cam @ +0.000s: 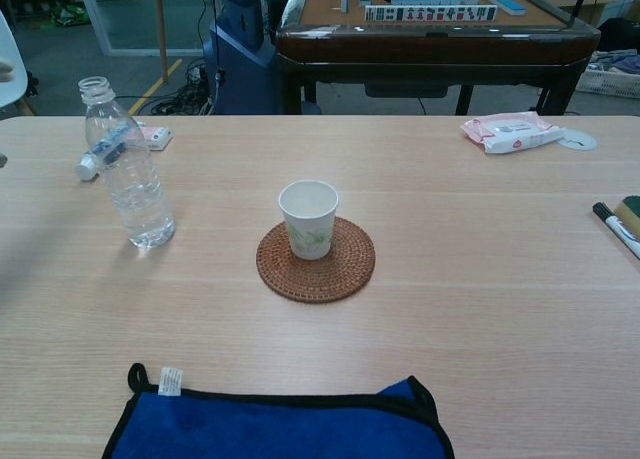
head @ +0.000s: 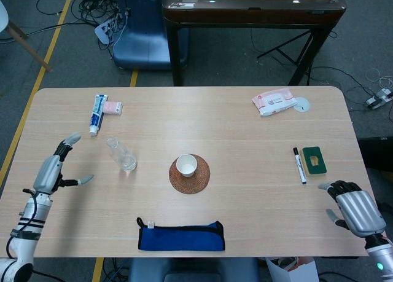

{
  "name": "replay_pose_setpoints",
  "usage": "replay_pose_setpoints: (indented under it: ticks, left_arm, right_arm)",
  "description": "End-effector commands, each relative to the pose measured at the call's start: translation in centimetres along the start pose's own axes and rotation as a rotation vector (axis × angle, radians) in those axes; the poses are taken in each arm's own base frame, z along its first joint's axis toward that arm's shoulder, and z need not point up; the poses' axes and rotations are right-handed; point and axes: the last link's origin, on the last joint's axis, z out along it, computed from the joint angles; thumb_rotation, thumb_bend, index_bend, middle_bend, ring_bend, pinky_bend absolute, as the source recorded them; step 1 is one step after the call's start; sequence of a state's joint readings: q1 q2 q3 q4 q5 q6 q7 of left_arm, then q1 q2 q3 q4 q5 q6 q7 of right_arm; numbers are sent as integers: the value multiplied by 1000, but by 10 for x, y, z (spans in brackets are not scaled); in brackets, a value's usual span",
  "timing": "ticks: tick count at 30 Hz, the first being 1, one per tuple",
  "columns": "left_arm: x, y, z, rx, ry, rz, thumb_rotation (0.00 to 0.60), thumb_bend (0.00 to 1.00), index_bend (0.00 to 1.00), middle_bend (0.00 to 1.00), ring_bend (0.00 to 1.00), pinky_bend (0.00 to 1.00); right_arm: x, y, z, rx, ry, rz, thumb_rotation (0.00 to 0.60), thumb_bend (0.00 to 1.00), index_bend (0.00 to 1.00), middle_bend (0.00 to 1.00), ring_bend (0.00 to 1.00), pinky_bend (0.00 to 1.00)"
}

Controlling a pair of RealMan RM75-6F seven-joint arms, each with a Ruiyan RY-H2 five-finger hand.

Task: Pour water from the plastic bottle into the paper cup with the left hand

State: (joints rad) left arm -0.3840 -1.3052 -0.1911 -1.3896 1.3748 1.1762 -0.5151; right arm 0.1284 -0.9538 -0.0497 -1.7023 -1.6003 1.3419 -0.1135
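The plastic bottle [head: 122, 155] stands upright and without a cap on the table [head: 245, 220], to the left of the paper cup [head: 186, 164], which sits on a round woven coaster [head: 189, 174]. The left hand [head: 54, 169] hovers over the table's left part, well apart from the bottle, with its fingers [head: 69, 139] spread wide and holding nothing. The right hand [head: 354, 207] hovers at the table's right near corner, its fingers curled in with nothing in them, near a marker [head: 299, 165], and a blue cloth [head: 180, 235] lies at the near edge.
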Motion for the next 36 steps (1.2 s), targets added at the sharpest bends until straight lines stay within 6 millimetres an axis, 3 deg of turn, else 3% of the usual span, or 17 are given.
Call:
replay_pose_setpoints:
  ticks: [1,11,20,27,36]
  left_arm:
    - [-9,6,14,29,-36,-31,600,89,0,0,0,131]
    - [-39,22,41,56,-126,-66,600,89,0,0,0,121]
    - [-62,32,52,72,-175,-135,600,89,0,0,0,121]
    - [-66,33,58,99,-190,-199,600,90,0,0,0,121]
    - [-88,28,70,141,-223,-217,600,90,0,0,0,121]
  right_arm:
    - [1,1,0,-3,-1,0,600,310,285,322,247,326]
    - [5,4,-2,-8,5,11,600,310,286,322,247,326]
    - [7,4,-2,-7,3,19,600,311,285,322,247,327]
    - [7,5,-3,-6,3,23,600,310,285,322,247,326]
    - [6,5,-2,-7,-4,22,600,310,285,322,247,327]
